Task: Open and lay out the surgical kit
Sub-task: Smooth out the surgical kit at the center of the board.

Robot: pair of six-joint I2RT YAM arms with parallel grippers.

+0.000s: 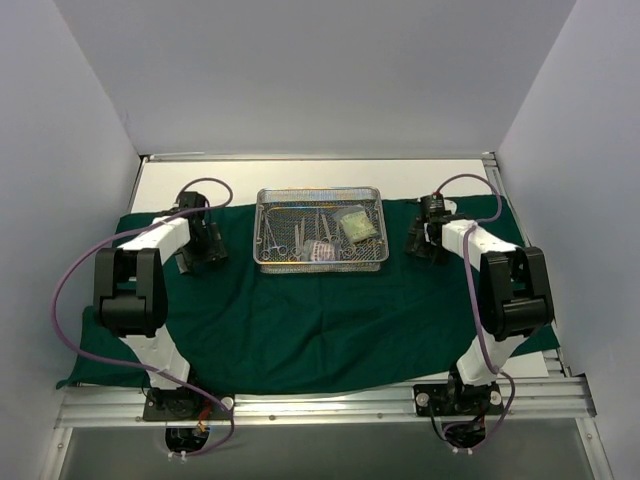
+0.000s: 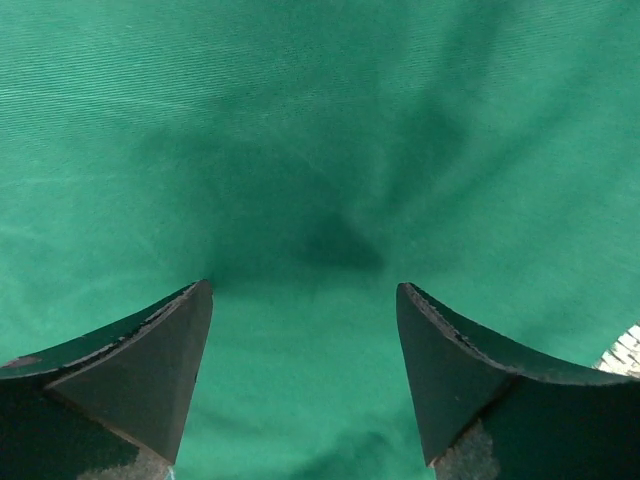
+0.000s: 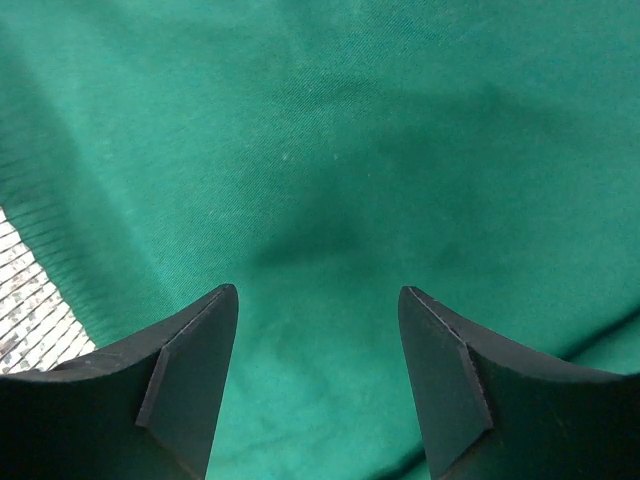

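Note:
The surgical kit lies unwrapped: its dark green cloth (image 1: pixel 330 330) is spread flat over the table. Its silver wire-mesh tray (image 1: pixel 320 268) stands on the cloth at the back centre. Inside the tray lie several steel instruments (image 1: pixel 292 232) and two clear packets (image 1: pixel 357 226). My left gripper (image 1: pixel 205 252) hovers low over the cloth just left of the tray, and in the left wrist view it (image 2: pixel 305 288) is open over bare cloth (image 2: pixel 320 120). My right gripper (image 1: pixel 420 244) hangs right of the tray, also open (image 3: pixel 318 290) over cloth (image 3: pixel 400 120).
A tray corner (image 2: pixel 625 350) shows at the right edge of the left wrist view, and the tray's mesh (image 3: pixel 25 300) at the left edge of the right wrist view. White walls enclose the table on three sides. An aluminium rail (image 1: pixel 320 405) runs along the near edge.

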